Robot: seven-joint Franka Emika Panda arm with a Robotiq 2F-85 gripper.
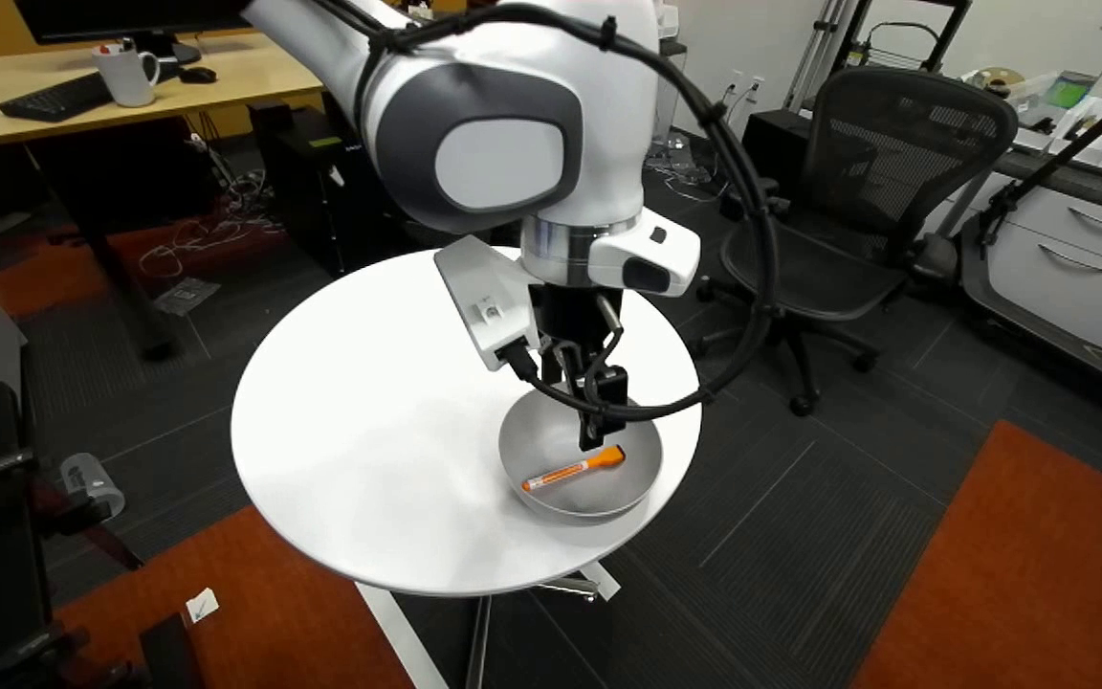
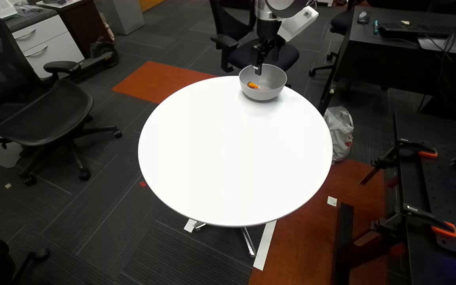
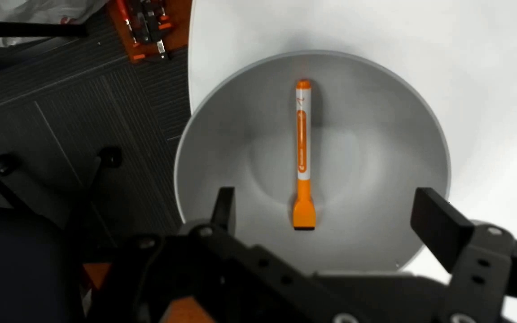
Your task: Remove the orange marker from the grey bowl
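See in all 3 views a round, shallow, light grey bowl (image 3: 361, 112) with a smooth inside, standing upright. Find beneath the bowl a round, smooth white table (image 1: 369, 431), with part of its edge close to the bowl. Find inside the bowl a slim, stick-shaped orange-and-white marker (image 3: 304, 154), with a flat, flared orange end tipped in black. Can see the marker lying lengthwise across the middle of the bowl, with its 2 ends reaching over the sloping wall.

Above the bowl, see a black, 2-fingered gripper (image 3: 328, 206) with jaws set wide. In the wrist view, find 1 blocky black finger on either side of the marker's flared end, well apart from the marker. Cannot tell the exact height of the fingertips (image 3: 440, 224) against the bowl's rim.

Higher over the bowl, see a rounded white robot arm (image 1: 618, 134) with dark grey parts, and a thick black cable (image 1: 767, 249) looping down in an exterior view to cross in front of the bowl's rim.

Well apart from the bowl in an exterior view, see a black mesh office chair (image 1: 900, 163) and a pale wooden desk (image 1: 264, 72) bearing a white mug (image 1: 123, 77) with a handle. Lower than the bowl, see a dark grey carpet (image 1: 771, 574) and, in an exterior view, a crumpled, pale plastic bag (image 2: 339, 130).
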